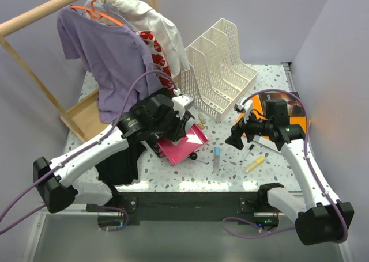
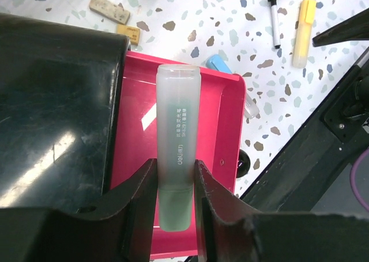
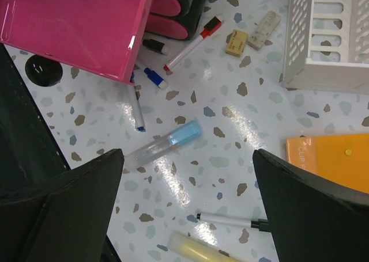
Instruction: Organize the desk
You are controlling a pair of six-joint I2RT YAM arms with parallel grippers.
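Note:
The desk (image 1: 271,80) is white terrazzo. My left gripper (image 2: 175,175) is shut on a translucent green highlighter (image 2: 178,135), held above the pink tray (image 2: 228,129), which sits at the desk's middle (image 1: 185,147). My right gripper (image 3: 187,175) is open and empty, hovering over the desk right of the tray (image 1: 236,136). Below it lie a blue-capped highlighter (image 3: 164,144), a yellow highlighter (image 3: 202,247) and a thin black-and-white marker (image 3: 230,220).
A red-capped marker (image 3: 193,41), a blue pen (image 3: 138,109) and two erasers (image 3: 258,31) lie by the tray. A white file rack (image 1: 222,66) stands behind. An orange folder (image 1: 294,115) lies at right. A purple shirt (image 1: 109,60) hangs at left, above black cloth (image 1: 121,164).

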